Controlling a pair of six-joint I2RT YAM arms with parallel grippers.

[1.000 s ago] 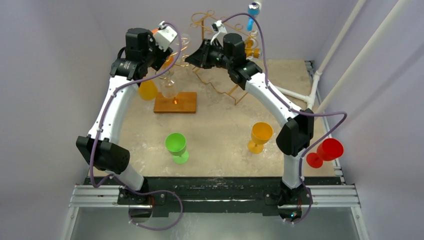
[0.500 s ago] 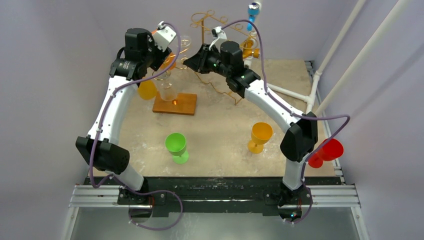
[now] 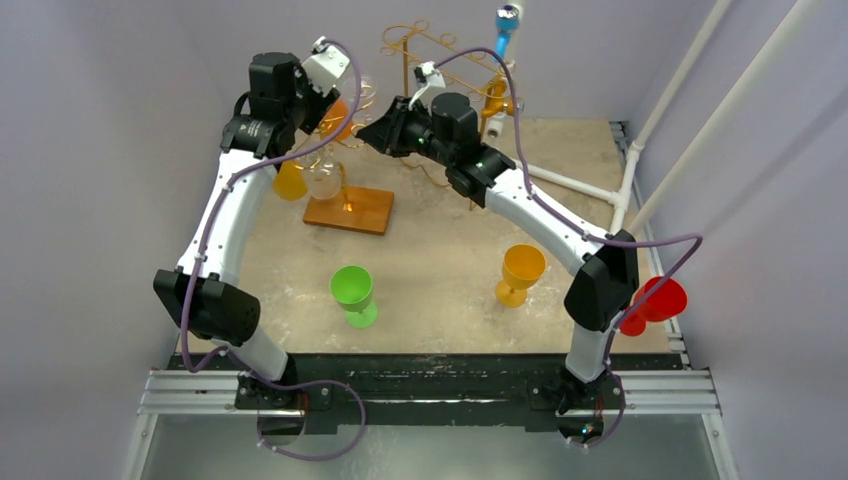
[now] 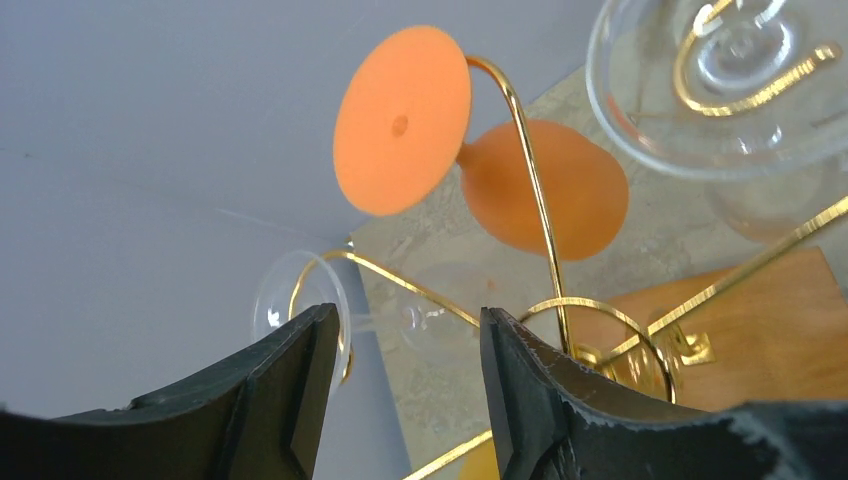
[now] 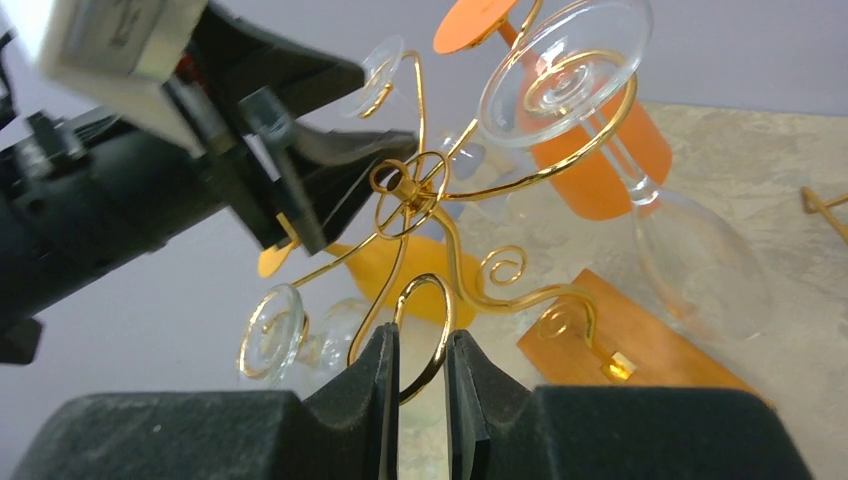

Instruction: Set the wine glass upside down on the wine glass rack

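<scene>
Right fingers, shifted left, now pinch a thin gold wire loop of the rack; left fingers gape empty; three clear glasses and one matte orange goblet hang inverted.

a green goblet stands upright on the beige desk, near its front edge. well to its right a yellow-orange goblet stands upright too. a red goblet stands upright at the desk's right edge. white pipes run up the right wall.
</scene>
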